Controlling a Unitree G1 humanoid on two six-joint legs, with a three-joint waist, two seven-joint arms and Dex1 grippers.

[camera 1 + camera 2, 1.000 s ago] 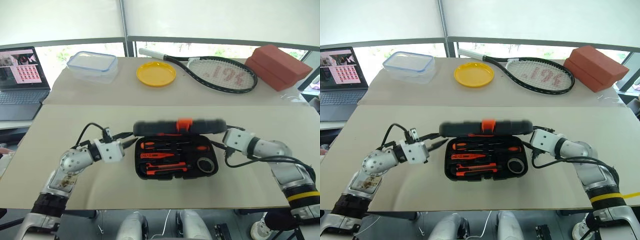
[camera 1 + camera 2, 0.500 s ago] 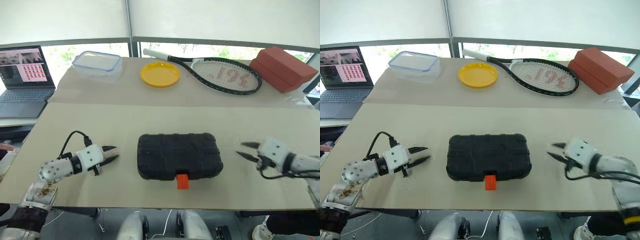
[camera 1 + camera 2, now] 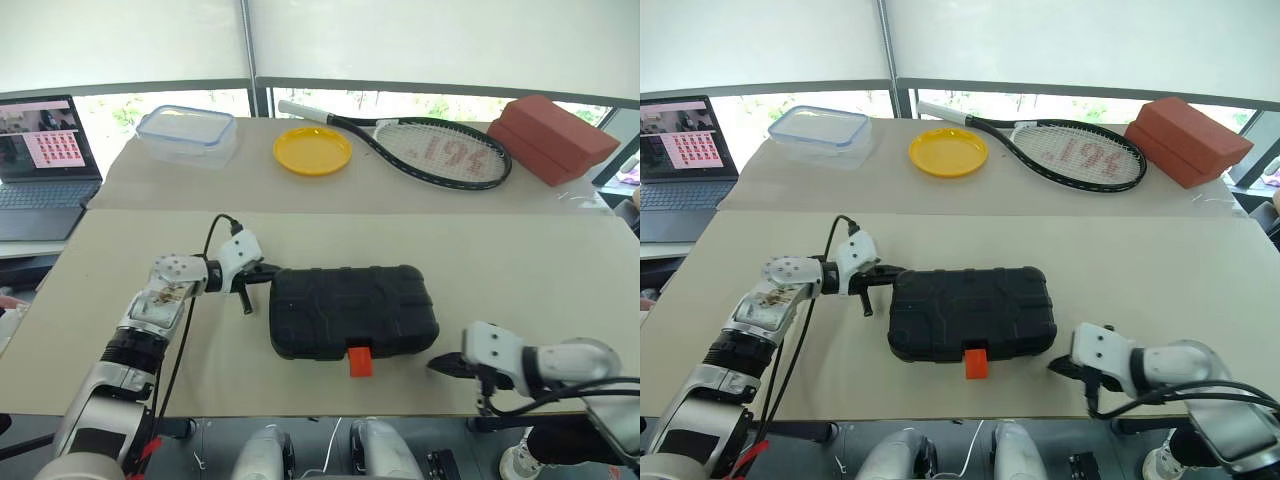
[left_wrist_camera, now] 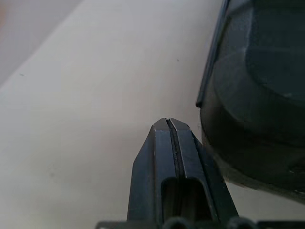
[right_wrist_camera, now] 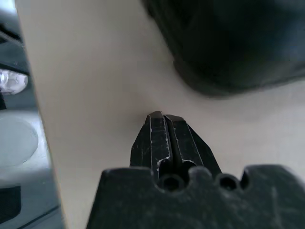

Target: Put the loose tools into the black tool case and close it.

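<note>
The black tool case lies shut in the middle of the near table, its orange latch sticking out at the front. The loose tools are out of view. My left gripper is shut with nothing in it. Its tips are right beside the case's far left corner; in the left wrist view the shut fingertips lie close to the case wall. My right gripper is shut and empty, low over the table just off the case's front right corner.
On the far table stand a clear lidded box, a yellow plate, a tennis racket and red-brown blocks. A laptop sits at the far left. The table's front edge runs just behind my right gripper.
The lid, upright over the tools a second ago, came down. Both grippers have shut. The left moved in to the case's left corner; the right drew back toward the front edge.
</note>
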